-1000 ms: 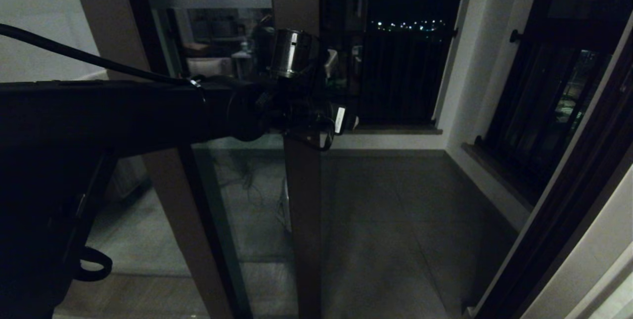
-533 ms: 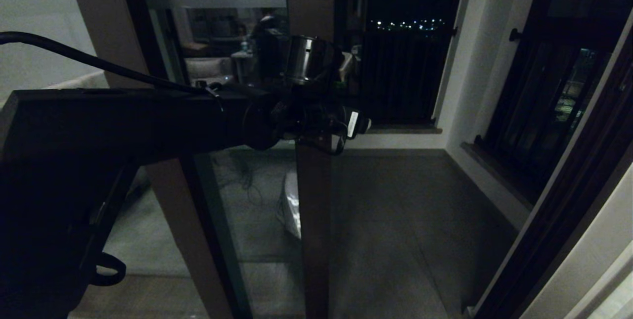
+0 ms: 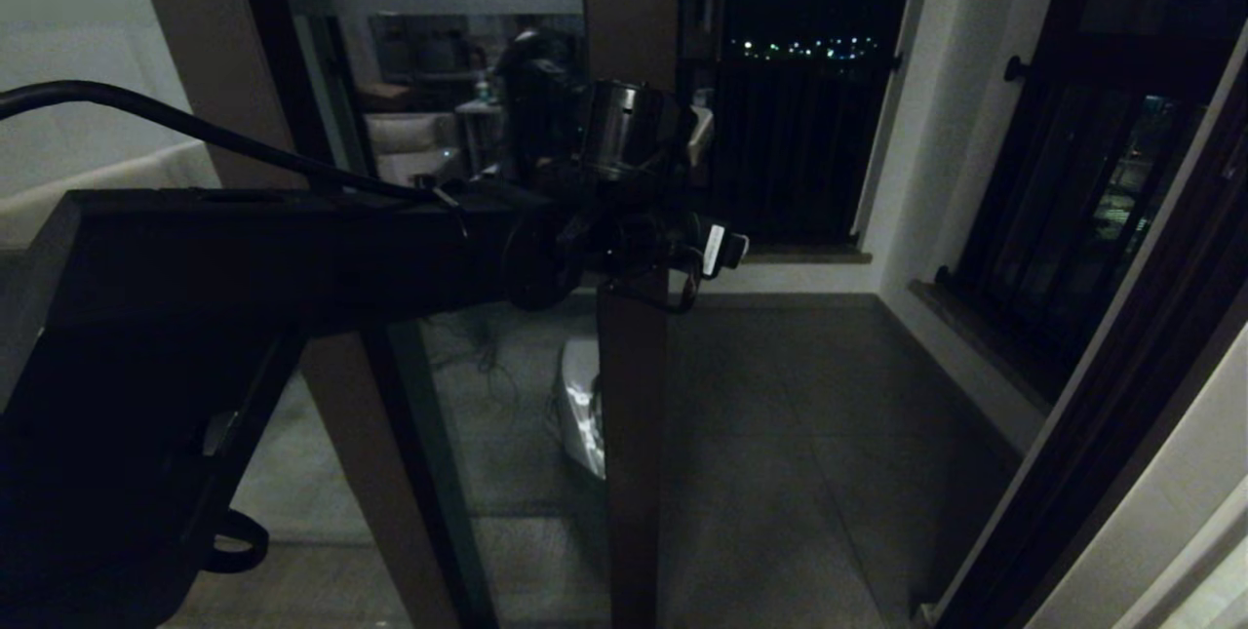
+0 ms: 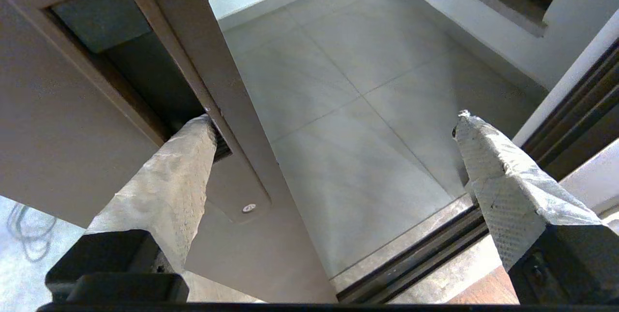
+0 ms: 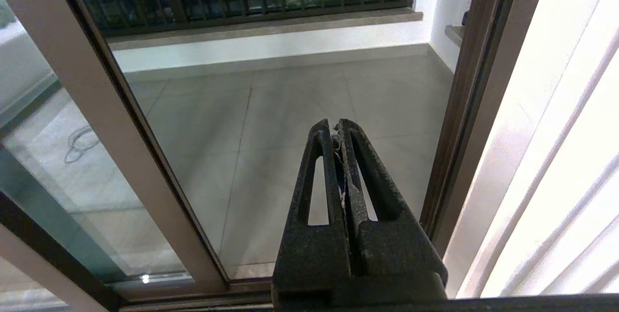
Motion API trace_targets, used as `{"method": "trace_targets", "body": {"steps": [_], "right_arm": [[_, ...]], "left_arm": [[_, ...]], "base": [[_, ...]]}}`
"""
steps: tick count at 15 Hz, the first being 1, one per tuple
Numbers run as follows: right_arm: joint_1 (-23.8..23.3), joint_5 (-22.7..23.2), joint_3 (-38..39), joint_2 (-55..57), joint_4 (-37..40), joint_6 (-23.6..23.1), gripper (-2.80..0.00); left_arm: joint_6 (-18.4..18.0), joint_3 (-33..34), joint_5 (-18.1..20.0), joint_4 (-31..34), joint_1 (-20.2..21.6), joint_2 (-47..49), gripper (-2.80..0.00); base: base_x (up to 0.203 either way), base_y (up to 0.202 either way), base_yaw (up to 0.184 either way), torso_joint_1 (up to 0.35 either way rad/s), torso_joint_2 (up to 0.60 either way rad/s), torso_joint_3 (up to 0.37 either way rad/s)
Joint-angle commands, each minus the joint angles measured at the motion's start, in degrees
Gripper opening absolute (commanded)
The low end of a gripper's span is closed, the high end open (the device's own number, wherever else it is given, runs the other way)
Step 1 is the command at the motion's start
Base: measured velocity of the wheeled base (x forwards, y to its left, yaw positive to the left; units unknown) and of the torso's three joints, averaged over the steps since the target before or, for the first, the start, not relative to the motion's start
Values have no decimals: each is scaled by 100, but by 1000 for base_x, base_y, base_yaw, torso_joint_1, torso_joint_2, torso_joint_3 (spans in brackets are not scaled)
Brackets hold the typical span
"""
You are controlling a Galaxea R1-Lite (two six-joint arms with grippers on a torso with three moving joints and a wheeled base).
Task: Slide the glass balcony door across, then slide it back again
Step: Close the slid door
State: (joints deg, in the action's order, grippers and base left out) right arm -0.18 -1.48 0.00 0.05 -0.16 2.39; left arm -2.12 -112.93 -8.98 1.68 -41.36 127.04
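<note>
The glass balcony door (image 3: 634, 434) shows its brown stile upright in the middle of the head view, with a frosted band across the top of its glass. My left gripper (image 3: 720, 252) reaches out to that stile at mid height. In the left wrist view the left gripper (image 4: 336, 121) is open, and one of its fingers (image 4: 179, 171) has its tip inside the recessed black handle (image 4: 140, 80). The other finger hangs free over the balcony floor. My right gripper (image 5: 334, 126) is shut on nothing, held back from the doorway, and is out of the head view.
A fixed brown post (image 3: 224, 73) stands left of the door. The dark door frame (image 3: 1121, 395) runs down the right side, with a barred window (image 3: 1072, 219) beyond it. The floor track (image 4: 420, 259) crosses below the left gripper. A balcony railing (image 3: 790, 151) closes the far end.
The door stile has slid to the right, and my left arm and gripper have moved right with it. The opening beside the stile is narrower.
</note>
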Motion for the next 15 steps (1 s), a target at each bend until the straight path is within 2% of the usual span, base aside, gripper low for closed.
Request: {"method": "trace_targets", "body": {"steps": [1, 15], "right_arm": [[1, -2, 0, 4, -2, -2, -280], [1, -2, 0, 4, -2, -2, -280]], "left_arm": [[1, -1, 2, 8, -82, 5, 0], [1, -7, -40, -111, -318, 118, 0]], "base": [[0, 0, 0, 0, 0, 0], [0, 0, 0, 0, 0, 0]]}}
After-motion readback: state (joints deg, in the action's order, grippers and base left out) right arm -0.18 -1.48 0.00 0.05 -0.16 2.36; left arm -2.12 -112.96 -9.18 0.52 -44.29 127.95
